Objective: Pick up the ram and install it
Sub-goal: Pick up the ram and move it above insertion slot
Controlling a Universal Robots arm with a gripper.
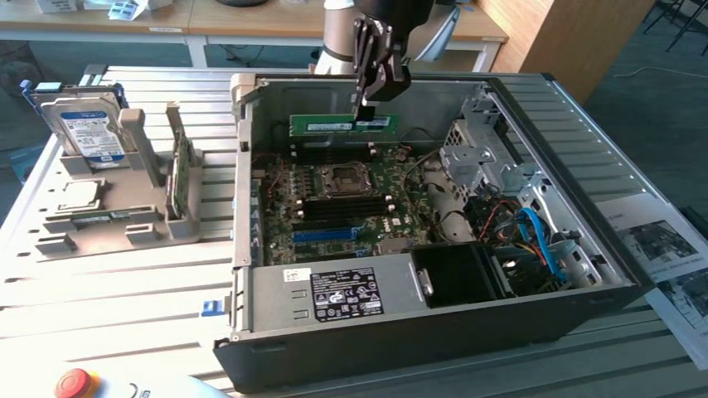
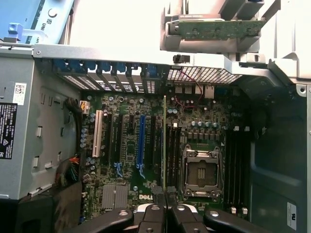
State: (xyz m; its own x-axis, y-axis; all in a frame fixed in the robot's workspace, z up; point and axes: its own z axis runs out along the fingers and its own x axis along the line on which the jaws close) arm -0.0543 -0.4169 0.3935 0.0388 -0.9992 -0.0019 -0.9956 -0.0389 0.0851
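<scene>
The hand [image 1: 366, 108] is clenched on the top edge of the ram [image 1: 332, 124], gripping it off-centre, toward the exterior view's right end. The green stick hangs on edge, roughly level, inside the open computer case [image 1: 443, 332], over the black memory slots [image 1: 332, 151] next to the processor socket [image 1: 345, 178]. Whether its lower edge already touches a slot I cannot tell.

The main risk, as I judge it, is alignment. In the wrist view the stick appears as a thin line running just beside the slots, not clearly over one. If it is pushed down offset or skewed, it would land on a slot's rim or on the motherboard [image 1: 366, 224] and could damage the contacts.

The off-centre grip adds a second risk. Pressure would go into one end first, so the stick could tilt, seat on one side only, or slip between the fingers. A reversed notch or closed slot latches would also block it.
</scene>
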